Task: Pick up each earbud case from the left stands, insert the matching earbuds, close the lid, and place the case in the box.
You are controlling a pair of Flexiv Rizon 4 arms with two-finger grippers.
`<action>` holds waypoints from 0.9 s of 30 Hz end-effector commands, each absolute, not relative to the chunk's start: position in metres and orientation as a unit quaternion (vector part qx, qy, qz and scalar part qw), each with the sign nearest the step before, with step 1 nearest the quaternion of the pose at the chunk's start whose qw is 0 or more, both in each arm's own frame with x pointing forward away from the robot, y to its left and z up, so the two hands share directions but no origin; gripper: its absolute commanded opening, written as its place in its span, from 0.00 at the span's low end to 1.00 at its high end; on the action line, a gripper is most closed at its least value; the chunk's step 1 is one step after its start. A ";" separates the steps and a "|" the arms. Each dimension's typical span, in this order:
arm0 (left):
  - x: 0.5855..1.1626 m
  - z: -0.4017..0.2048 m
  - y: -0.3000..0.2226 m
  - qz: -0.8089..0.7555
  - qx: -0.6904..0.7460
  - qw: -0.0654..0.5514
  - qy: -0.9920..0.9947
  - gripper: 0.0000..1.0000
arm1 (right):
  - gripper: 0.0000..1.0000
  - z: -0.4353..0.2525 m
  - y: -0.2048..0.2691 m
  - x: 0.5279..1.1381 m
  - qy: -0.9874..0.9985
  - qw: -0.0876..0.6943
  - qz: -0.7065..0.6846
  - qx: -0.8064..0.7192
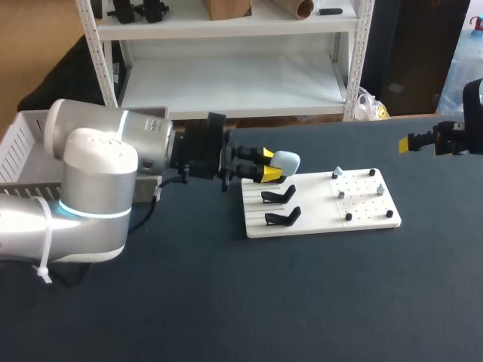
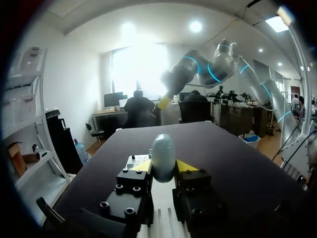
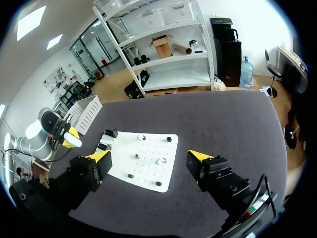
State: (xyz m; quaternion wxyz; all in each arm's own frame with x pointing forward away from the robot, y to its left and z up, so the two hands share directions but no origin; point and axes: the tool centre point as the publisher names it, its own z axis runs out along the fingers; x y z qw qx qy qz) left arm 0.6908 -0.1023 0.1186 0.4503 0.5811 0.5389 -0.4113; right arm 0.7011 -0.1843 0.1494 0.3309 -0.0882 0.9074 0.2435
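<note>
**Head view.** Nearest is the left arm (image 1: pixel 90 196), coming in from the table's nine o'clock side. The left gripper (image 1: pixel 264 164) is clenched on the pale blue earbud case (image 1: pixel 285 161) at the ten o'clock corner of the white board (image 1: pixel 317 222). Two black stands (image 1: pixel 279 196) below it are bare. The case is clear of its own stand. The side-on grip probably leaves the lid free for opening. The box (image 1: pixel 23 143) waits at the table's far nine o'clock edge. The right gripper (image 1: pixel 411 143) hangs at two o'clock from the board.

**Left wrist view.** The yellow fingertips (image 2: pixel 143 165) pinch the case (image 2: pixel 163 156) from both sides, and it stands upright between them.

**Right wrist view.** The right gripper (image 3: pixel 150 157) is released, with its fingers wide apart and nothing in them. It hovers beyond the board's (image 3: pixel 124 144) pegged end, likely ready to fetch earbuds.
</note>
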 end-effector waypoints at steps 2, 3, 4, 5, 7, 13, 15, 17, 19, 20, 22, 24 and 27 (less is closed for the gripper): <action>0.688 0.118 -0.102 -0.406 0.576 0.458 0.542 0.00 | 1.00 0.149 -0.185 0.701 0.907 0.331 0.244 -0.089; 0.688 0.118 -0.102 -0.406 0.576 0.458 0.542 0.00 | 1.00 0.149 -0.185 0.701 0.907 0.331 0.244 -0.089; 0.688 0.118 -0.102 -0.406 0.576 0.458 0.542 0.00 | 1.00 0.149 -0.185 0.701 0.907 0.331 0.244 -0.089; 0.688 0.118 -0.102 -0.406 0.576 0.458 0.542 0.00 | 1.00 0.149 -0.185 0.701 0.907 0.331 0.244 -0.089; 0.688 0.118 -0.102 -0.406 0.576 0.458 0.542 0.00 | 1.00 0.149 -0.185 0.701 0.907 0.331 0.244 -0.089; 0.688 0.118 -0.102 -0.406 0.576 0.458 0.542 0.00 | 1.00 0.149 -0.185 0.701 0.907 0.331 0.244 -0.089; 0.688 0.118 -0.102 -0.406 0.576 0.458 0.542 0.00 | 1.00 0.149 -0.185 0.701 0.907 0.331 0.244 -0.089; 0.687 0.118 -0.105 -0.411 0.572 0.462 0.539 0.00 | 1.00 0.149 -0.185 0.701 0.907 0.331 0.244 -0.089; 0.684 0.120 -0.109 -0.423 0.567 0.469 0.529 0.00 | 1.00 0.149 -0.185 0.701 0.907 0.331 0.244 -0.089; 0.683 0.121 -0.111 -0.425 0.566 0.471 0.527 0.00 | 1.00 0.149 -0.185 0.701 0.907 0.331 0.244 -0.089; 0.682 0.121 -0.114 -0.434 0.560 0.477 0.520 0.00 | 1.00 0.149 -0.185 0.701 0.907 0.331 0.244 -0.089; 0.682 0.121 -0.116 -0.443 0.551 0.484 0.516 0.00 | 1.00 0.149 -0.186 0.702 0.908 0.329 0.244 -0.088; 0.682 0.120 -0.118 -0.446 0.548 0.488 0.513 0.00 | 1.00 0.147 -0.187 0.696 0.909 0.325 0.246 -0.090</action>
